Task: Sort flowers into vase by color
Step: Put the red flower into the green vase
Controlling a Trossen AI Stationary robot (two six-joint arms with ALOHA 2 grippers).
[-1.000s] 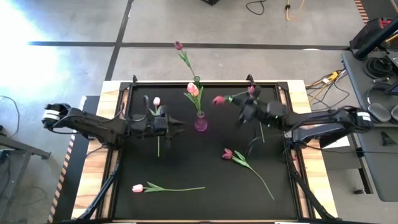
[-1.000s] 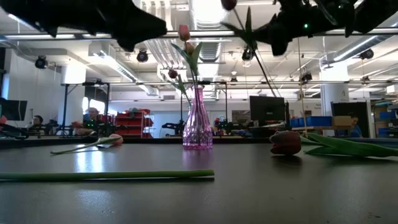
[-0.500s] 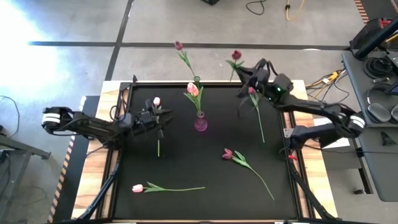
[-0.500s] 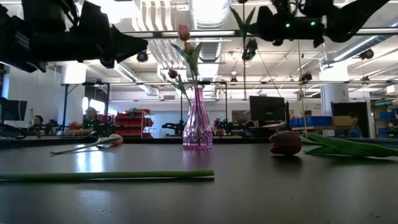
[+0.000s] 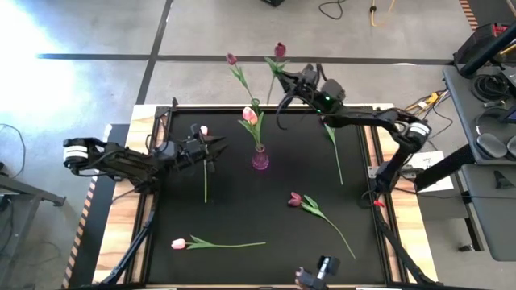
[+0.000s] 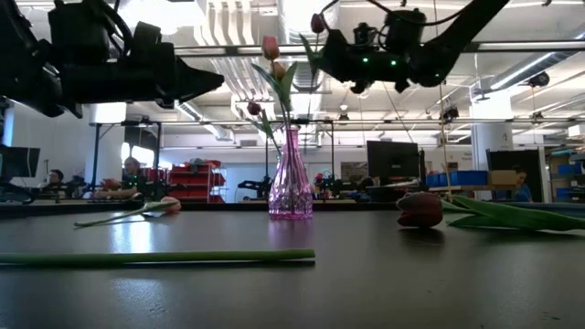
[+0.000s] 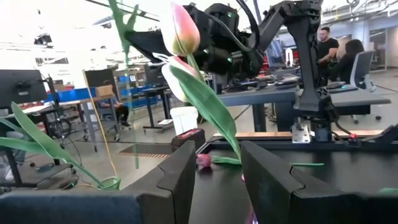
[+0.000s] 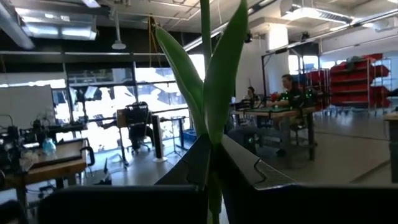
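We are observing the right claw (image 5: 292,83) clamping a dark red tulip (image 5: 280,51) aloft beyond the counter (image 5: 242,201). The left claw (image 7: 214,163), parted, is waiting near the pink vase (image 5: 260,159). Next, we judge, the stem needs lowering into a vase.

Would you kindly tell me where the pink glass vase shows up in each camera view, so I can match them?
High view: the pink glass vase stands at table centre.
Low view: the vase is upright, centre, on the tabletop.
Left wrist view: its tulips show, and part of it between the fingers at the bottom.
Right wrist view: not in it.
Shared landmark: the pale pink tulip head in it.

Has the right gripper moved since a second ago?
Yes. In the high view the right gripper, shut on a dark red tulip, has swung from right of the pink vase toward the table's far edge.
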